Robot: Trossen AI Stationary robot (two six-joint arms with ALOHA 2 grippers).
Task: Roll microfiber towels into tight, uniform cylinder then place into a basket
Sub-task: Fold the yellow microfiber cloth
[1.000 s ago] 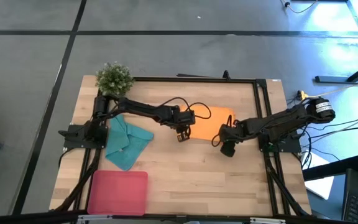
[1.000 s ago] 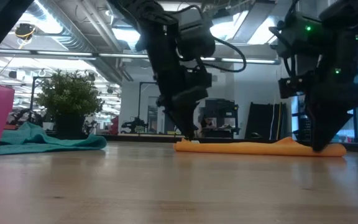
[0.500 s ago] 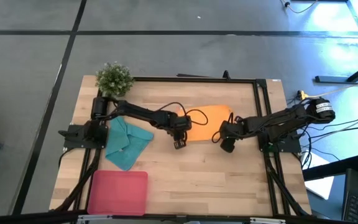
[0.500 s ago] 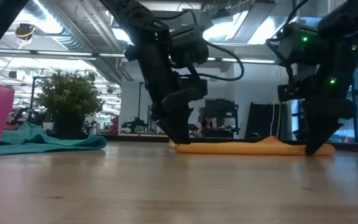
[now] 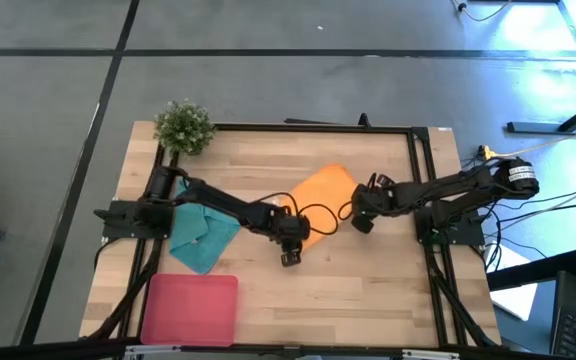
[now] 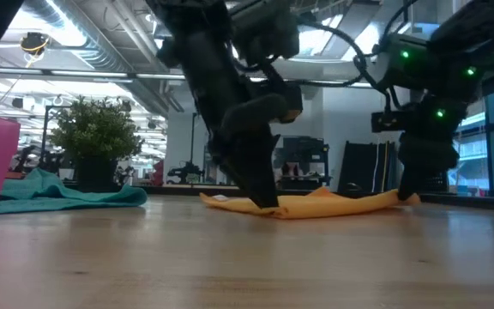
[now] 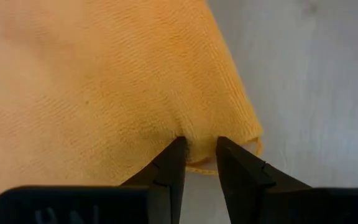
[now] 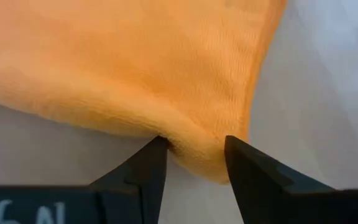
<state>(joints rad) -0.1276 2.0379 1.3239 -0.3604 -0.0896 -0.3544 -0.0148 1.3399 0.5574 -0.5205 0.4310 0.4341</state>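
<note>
Your left gripper (image 5: 290,256) pinches the orange towel's (image 5: 320,193) near corner, your right gripper (image 5: 360,222) its right corner, holding it flat mid-table for rolling. The teal towel (image 5: 200,230) lies left; the basket (image 5: 190,308) waits near-left.

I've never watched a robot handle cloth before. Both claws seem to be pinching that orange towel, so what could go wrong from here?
Each grip is only on a corner of the orange towel: the left gripper and the right gripper could lose it. Pulling apart might drag it crooked, spoiling an even roll. The teal towel lies crumpled close by and might get snagged.
</note>
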